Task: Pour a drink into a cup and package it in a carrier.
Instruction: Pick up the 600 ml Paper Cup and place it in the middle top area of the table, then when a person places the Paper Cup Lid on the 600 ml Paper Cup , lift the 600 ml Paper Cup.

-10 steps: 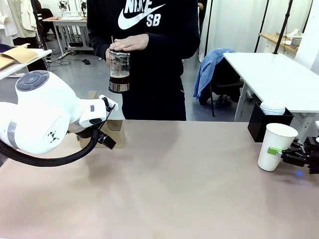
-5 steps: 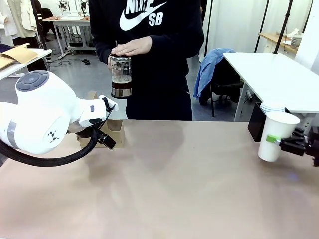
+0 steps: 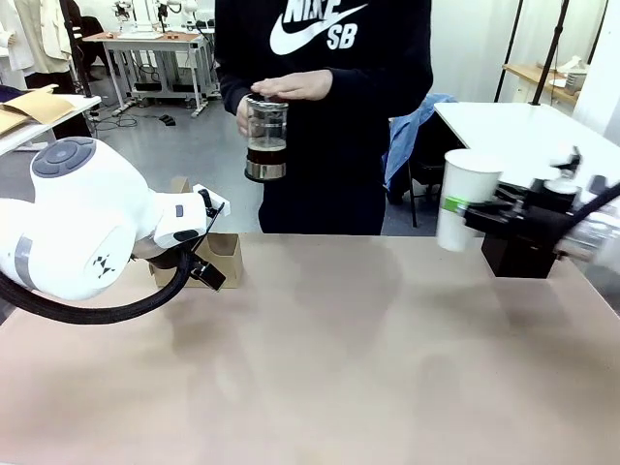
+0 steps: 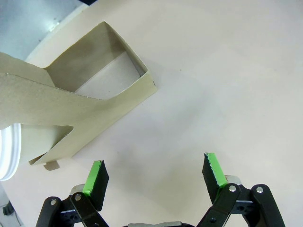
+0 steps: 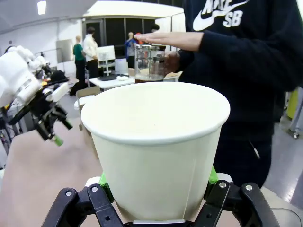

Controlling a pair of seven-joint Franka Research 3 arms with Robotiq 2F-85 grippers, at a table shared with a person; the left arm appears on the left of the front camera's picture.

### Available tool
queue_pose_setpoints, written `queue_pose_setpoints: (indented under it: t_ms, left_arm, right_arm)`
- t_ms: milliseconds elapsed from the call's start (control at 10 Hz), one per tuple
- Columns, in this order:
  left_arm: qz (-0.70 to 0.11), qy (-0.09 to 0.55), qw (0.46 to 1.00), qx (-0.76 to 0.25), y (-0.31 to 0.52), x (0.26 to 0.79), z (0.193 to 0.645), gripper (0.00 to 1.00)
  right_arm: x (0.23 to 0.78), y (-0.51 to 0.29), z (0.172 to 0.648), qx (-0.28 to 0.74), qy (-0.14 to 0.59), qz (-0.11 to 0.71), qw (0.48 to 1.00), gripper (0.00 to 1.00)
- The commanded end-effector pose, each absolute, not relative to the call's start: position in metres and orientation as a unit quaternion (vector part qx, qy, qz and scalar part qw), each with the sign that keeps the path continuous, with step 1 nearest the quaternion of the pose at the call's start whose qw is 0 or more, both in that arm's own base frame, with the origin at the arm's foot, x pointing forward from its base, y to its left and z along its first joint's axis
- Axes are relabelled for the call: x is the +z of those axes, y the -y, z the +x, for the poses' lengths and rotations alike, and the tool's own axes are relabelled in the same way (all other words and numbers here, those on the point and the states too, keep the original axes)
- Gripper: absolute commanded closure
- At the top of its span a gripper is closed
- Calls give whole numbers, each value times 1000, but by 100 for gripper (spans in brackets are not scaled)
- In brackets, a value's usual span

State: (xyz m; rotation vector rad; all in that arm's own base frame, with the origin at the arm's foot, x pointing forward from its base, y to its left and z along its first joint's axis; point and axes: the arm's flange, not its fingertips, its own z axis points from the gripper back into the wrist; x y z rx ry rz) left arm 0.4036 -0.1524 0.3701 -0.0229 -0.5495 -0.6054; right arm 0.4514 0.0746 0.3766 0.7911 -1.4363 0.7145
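1. Front view: finds the carrier (image 3: 225,254) on the table (image 3: 339,368), partly hidden behind the left arm (image 3: 77,228).
2. Puts the cup (image 3: 469,184) well to the right of the carrier, lifted clear of the tabletop, mouth up.
3. Shows the right gripper (image 3: 463,207) clamped on the cup's sides, with one green pad (image 3: 450,204) pressed to the wall that faces the carrier. From the right wrist view, confirms the jaws squeezed against the cup's lower wall and a plain white inside.
4. Locates the drink (image 3: 265,158) in the lower part of a clear glass jug (image 3: 265,136), beyond the carrier and a little to its right, raised well above the table.
5. Shows a hand (image 3: 291,85) of the person flat on the jug's top and the other hand (image 3: 242,114) around its side.
6. From the left wrist view, gives the left gripper (image 4: 154,174) with jaws spread wide, its pads (image 4: 96,176) well apart over bare tabletop, just beside the carrier's near corner and not touching it.
7. Sets a black box (image 3: 518,257) on the table farther right of the carrier than the cup, behind the right gripper.
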Motion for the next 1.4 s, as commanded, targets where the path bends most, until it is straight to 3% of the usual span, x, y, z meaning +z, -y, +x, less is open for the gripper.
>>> queue_pose_setpoints:
  t_ms: [0,400,700,800,1300]
  left_arm:
    - [-12,267,918,-294,152,370,404,0]
    - [-12,267,918,-294,152,370,404,0]
    - [-12,267,918,-294,152,370,404,0]
    - [-12,267,918,-294,152,370,404,0]
    - [-12,267,918,-294,152,370,404,0]
  right_arm:
    - [352,-107,498,304,645,309,630,20]
    - [307,-148,556,298,648,303,632,20]
    - [293,-144,557,333,614,368,614,20]
    - [291,-145,559,297,629,333,636,20]
    - [291,-145,559,297,629,333,636,20]
